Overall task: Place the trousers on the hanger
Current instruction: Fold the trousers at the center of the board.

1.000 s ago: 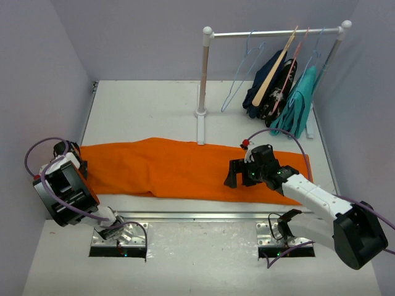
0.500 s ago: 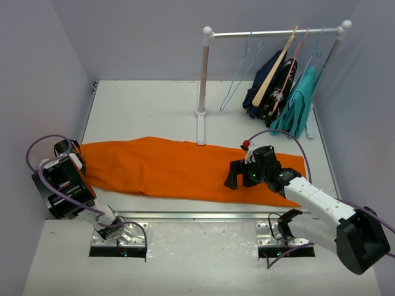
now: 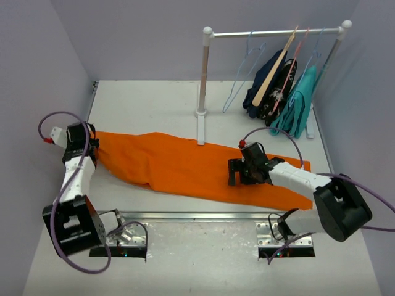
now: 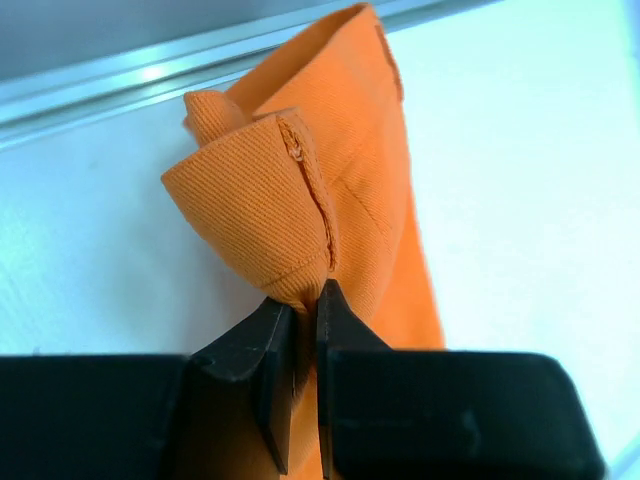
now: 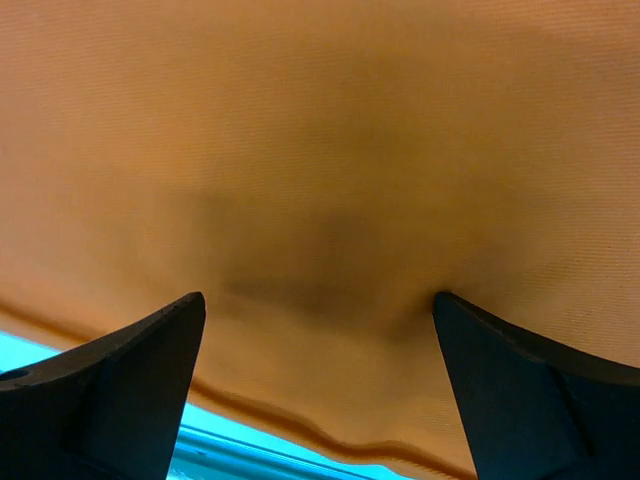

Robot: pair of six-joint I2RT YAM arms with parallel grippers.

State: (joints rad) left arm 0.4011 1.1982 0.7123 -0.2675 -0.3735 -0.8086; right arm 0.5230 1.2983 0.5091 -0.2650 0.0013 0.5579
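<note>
Trousers [image 3: 179, 166] lie stretched along the table [image 3: 142, 105], and their far-left end is bunched into a fold pinched between the closed fingers [image 4: 265, 360] of the left gripper [image 4: 308, 298], with the cloth curling up just beyond the tips. Near the other end, the right gripper [image 3: 232, 172] has its fingers [image 5: 130, 380] spread wide right over the flat cloth, orange filling the gap between them and nothing clamped. Hanger [image 3: 226, 105] hangs from the rail [image 3: 271, 32], well apart from both pairs of fingers.
</note>
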